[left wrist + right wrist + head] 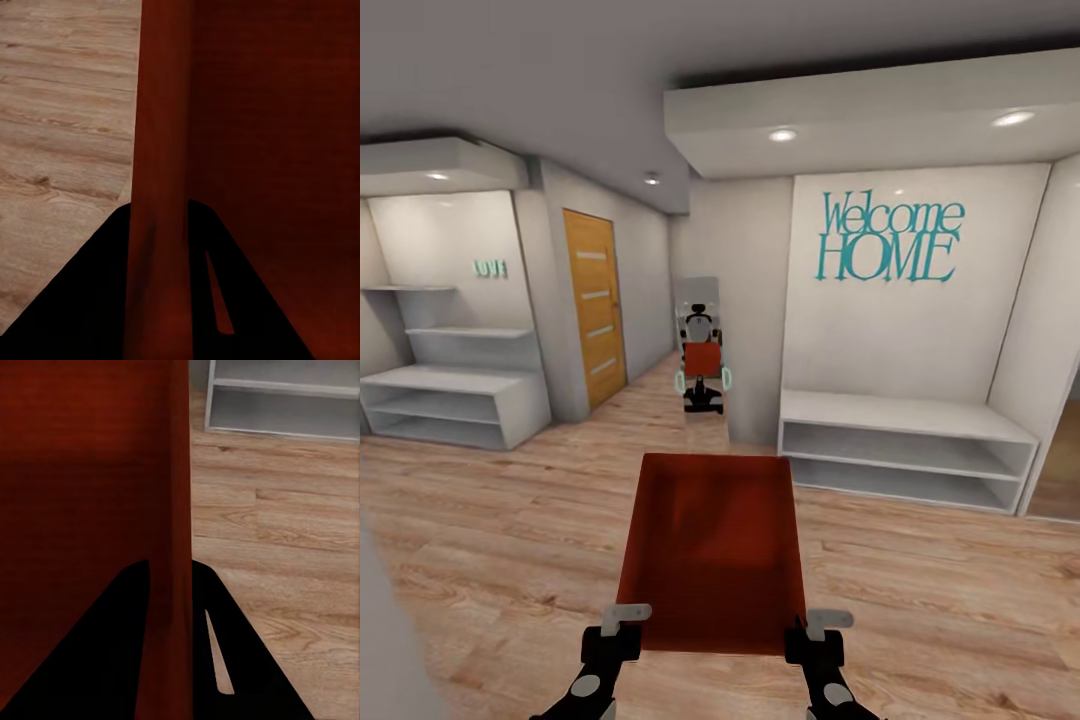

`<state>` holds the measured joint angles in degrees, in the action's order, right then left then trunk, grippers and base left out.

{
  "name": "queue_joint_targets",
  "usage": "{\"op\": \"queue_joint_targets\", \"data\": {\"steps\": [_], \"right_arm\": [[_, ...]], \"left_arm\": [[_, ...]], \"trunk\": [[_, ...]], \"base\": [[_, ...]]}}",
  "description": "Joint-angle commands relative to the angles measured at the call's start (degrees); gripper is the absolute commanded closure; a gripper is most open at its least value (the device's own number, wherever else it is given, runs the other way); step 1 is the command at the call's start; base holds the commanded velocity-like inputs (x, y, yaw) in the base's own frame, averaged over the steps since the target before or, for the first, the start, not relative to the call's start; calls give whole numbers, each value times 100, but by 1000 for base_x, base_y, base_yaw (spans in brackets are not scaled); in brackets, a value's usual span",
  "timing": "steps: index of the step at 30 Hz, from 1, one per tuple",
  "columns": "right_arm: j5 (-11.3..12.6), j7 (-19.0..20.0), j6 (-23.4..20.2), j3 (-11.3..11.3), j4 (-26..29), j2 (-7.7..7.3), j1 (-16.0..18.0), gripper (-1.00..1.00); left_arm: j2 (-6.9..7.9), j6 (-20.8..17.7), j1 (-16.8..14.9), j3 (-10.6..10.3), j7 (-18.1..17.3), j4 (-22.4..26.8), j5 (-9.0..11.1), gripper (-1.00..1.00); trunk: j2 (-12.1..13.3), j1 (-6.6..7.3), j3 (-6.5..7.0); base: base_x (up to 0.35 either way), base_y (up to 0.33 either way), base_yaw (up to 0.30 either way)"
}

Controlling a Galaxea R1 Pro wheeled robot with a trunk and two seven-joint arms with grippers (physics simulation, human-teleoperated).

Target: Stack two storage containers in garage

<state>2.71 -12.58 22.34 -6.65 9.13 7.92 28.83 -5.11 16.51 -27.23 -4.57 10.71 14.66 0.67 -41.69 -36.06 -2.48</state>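
You have one bin point(712, 550) carried out in front of you over the wood-plank floor point(480, 540), open side up, with one arm on each of its long walls near the end closest to you. Your left gripper point(622, 626) sits at the bin's left wall; in the left wrist view the two dark fingers point(90, 300) straddle that wall point(161, 187), one outside and one inside, closed against it. Your right gripper point(812, 632) does the same on the right wall; the right wrist view shows its fingers point(247, 660) on either side of the wall point(171, 510), pinching it. The bin hangs level between the two grips, clear of the floor. Ahead of you is a white wall with teal "Welcome HOME" lettering point(890, 238) above a low white shelf unit point(905, 450), which also shows at the edge of the right wrist view point(285, 397). To the left stands another white shelf unit point(455, 400) under a small teal sign point(490, 268), and beside it a wooden door point(593, 305) with frosted strips. Straight ahead, a narrow mirror point(700, 345) reflects a robot holding a red bin.
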Motion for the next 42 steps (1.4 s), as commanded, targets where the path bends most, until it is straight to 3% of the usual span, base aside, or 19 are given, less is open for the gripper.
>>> {"op": "queue_joint_targets", "data": {"steps": [1, 25, 42], "right_arm": [[-105, 63, 81, 110, 335, -1, 9, 100], [-104, 70, 79, 111, 335, -1, 9, 100], [-104, 72, 77, 111, 335, -1, 9, 100]], "left_arm": [[10, 10, -2, -7, 63, -15, 30, 100], [10, 10, -2, -3, 63, -15, 30, 100], [10, 10, -2, -5, 63, -15, 30, 100]], "trunk": [[-8, -5, -11], [-8, -5, -11], [-8, -5, -11]], "base": [[323, 0, 0], [323, 0, 5], [323, 0, 247]]}}
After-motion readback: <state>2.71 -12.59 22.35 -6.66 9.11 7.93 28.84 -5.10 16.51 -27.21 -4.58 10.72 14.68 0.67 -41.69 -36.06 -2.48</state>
